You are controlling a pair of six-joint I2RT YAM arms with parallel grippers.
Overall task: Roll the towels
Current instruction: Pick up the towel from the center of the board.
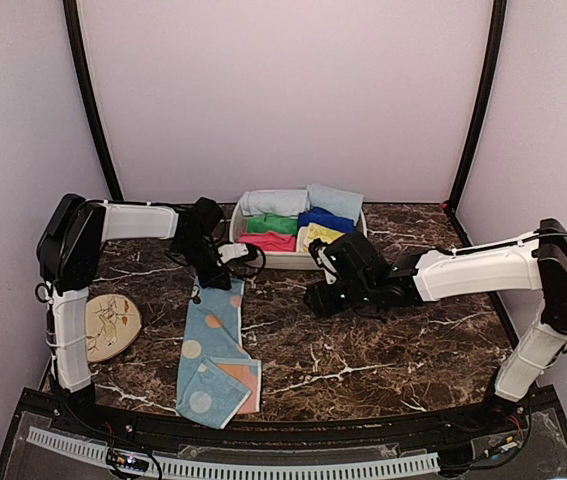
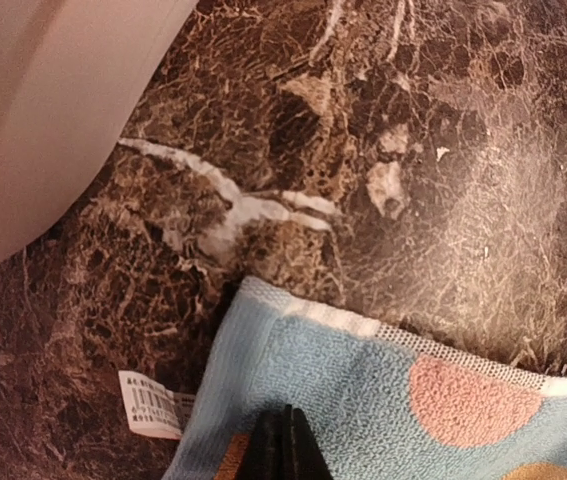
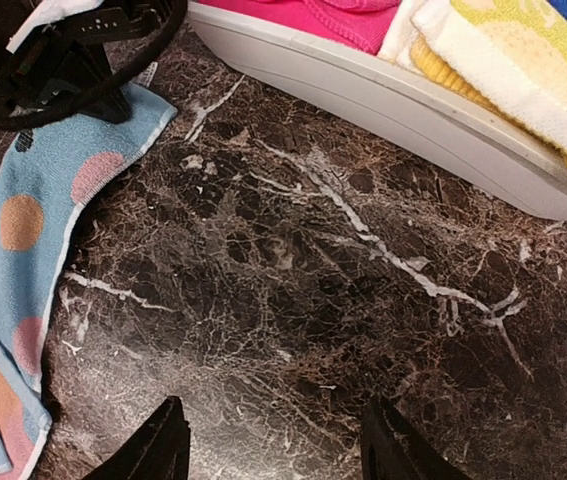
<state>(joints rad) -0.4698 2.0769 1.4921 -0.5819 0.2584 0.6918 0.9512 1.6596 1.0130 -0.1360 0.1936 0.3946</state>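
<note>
- Cloth nearest: the light-blue spotted terry towel [image 1: 213, 350] lies lengthwise on the dark marble table [image 1: 383, 370], with its near end folded over itself.
- It looks soft, light and limp, so it will likely sag and slide; a hemmed edge or corner is the best place to take hold.
- The right gripper [image 3: 273, 440] hovers partly spread and empty over bare marble.
- The left gripper [image 2: 285, 445] is closed tight at the towel's far hem; I cannot tell whether any cloth is pinched.
- Farthest is the white tray [image 1: 263, 260] holding coloured rolled towels [image 1: 283, 225].
</note>
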